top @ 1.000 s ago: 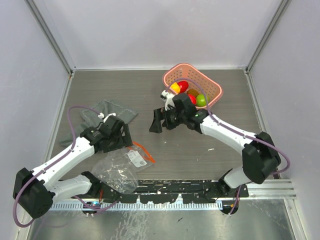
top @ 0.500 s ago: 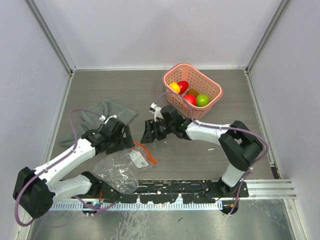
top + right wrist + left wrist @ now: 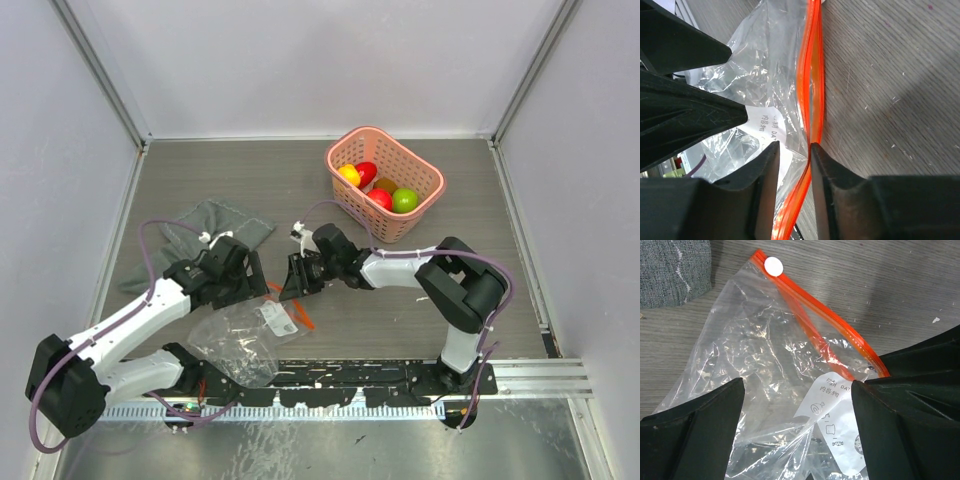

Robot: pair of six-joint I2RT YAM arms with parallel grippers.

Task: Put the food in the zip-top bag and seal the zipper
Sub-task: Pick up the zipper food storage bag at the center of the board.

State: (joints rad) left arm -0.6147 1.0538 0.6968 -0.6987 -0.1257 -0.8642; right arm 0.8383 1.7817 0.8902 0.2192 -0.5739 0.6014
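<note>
Item: zip-top bag [image 3: 235,340], flat on table [image 3: 230,180], 7 o'clock sector; zipper [image 3: 835,330] along its 2 o'clock edge. Left gripper [image 3: 797,390]: fingers wide apart over bag. Right gripper [image 3: 794,146]: fingers narrowed around zipper; clamped or not, cannot tell.

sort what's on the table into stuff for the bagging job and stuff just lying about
For the job:
- zip-top bag
- zipper
- food, sitting in the pink basket

Just lying about:
- grey cloth
</note>
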